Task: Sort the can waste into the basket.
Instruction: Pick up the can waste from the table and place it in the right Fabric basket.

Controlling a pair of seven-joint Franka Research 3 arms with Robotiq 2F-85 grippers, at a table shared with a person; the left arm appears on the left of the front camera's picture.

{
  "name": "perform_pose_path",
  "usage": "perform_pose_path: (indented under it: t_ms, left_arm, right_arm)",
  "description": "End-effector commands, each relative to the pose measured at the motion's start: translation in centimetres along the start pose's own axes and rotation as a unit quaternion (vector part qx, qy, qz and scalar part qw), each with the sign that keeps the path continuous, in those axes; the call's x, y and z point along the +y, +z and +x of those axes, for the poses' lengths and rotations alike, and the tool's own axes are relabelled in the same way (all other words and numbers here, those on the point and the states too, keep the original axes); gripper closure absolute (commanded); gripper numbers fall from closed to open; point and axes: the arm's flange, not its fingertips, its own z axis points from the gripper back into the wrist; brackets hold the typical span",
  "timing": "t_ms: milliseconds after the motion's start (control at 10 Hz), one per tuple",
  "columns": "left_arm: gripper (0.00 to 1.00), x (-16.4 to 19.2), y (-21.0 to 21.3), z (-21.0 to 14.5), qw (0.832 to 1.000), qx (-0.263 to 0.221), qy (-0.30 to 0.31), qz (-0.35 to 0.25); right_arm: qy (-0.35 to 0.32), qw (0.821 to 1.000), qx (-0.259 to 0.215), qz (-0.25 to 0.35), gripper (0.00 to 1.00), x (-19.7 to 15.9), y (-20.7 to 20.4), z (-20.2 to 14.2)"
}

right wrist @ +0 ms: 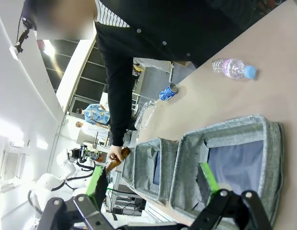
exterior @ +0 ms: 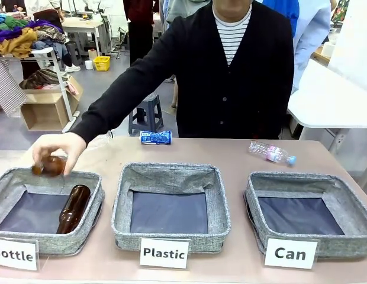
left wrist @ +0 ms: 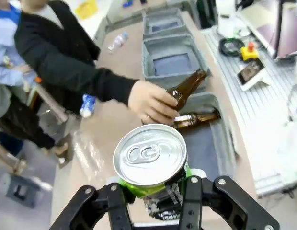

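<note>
Cans status: 1 held, 1 loose.
Left claw (left wrist: 153, 189) clamped on dark can (left wrist: 149, 155); blue can (exterior: 155, 137) on table (exterior: 231, 155) well beyond it. Right claw (right wrist: 151, 179) spread, empty, Can basket (right wrist: 273, 143) just ahead.

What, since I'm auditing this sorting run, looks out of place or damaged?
The blue can lies on its side, looking crushed, at the far edge of the table, not in the Can basket. A clear plastic bottle lies on its side just beyond that basket.
</note>
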Motion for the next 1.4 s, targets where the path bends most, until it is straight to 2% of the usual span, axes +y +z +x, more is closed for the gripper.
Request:
perform_pose_path:
  t_ms: [0, 200, 500, 700, 800, 1100, 1200, 1300]
  left_arm:
    - [0.62, -4.7, 5.9, -2.7, 0.998, 0.001, -0.008, 0.057]
    - [0.62, -7.9, 6.9, -4.1, 0.995, -0.028, -0.023, 0.09]
    - [0.62, -7.1, 5.6, -4.2, 0.995, -0.032, -0.026, 0.089]
    - [0.62, -6.3, 3.5, -2.2, 0.996, -0.046, -0.037, 0.073]
    - [0.62, -6.2, 1.5, -0.2, 0.995, -0.053, -0.058, 0.061]
    - [0.62, -6.6, -8.0, 9.7, 0.991, -0.003, -0.133, 0.031]
    - [0.62, -6.4, -11.8, 13.6, 0.985, -0.017, -0.173, -0.011]
    - [0.62, -5.7, -17.0, 17.8, 0.981, -0.051, -0.185, -0.04]
  right_arm:
    - [0.013, 1.0, -0.011, 0.011, 0.0, 0.0, -0.2, 0.2]
    - [0.013, 1.0, -0.011, 0.011, 0.0, 0.0, -0.2, 0.2]
    - [0.013, 1.0, -0.011, 0.011, 0.0, 0.0, -0.2, 0.2]
    - [0.013, 1.0, -0.011, 0.011, 0.0, 0.0, -0.2, 0.2]
    - [0.013, 1.0, -0.011, 0.011, 0.0, 0.0, -0.2, 0.2]
    - [0.0, 1.0, 0.0, 0.0, 0.0, 0.0, 0.0, 0.0]
    - [0.008, 0.999, 0.022, 0.03, 0.0, 2.7, 2.1, 0.0]
    - [0.039, 0.998, 0.058, 0.0, 0.0, 5.0, 3.4, -0.8]
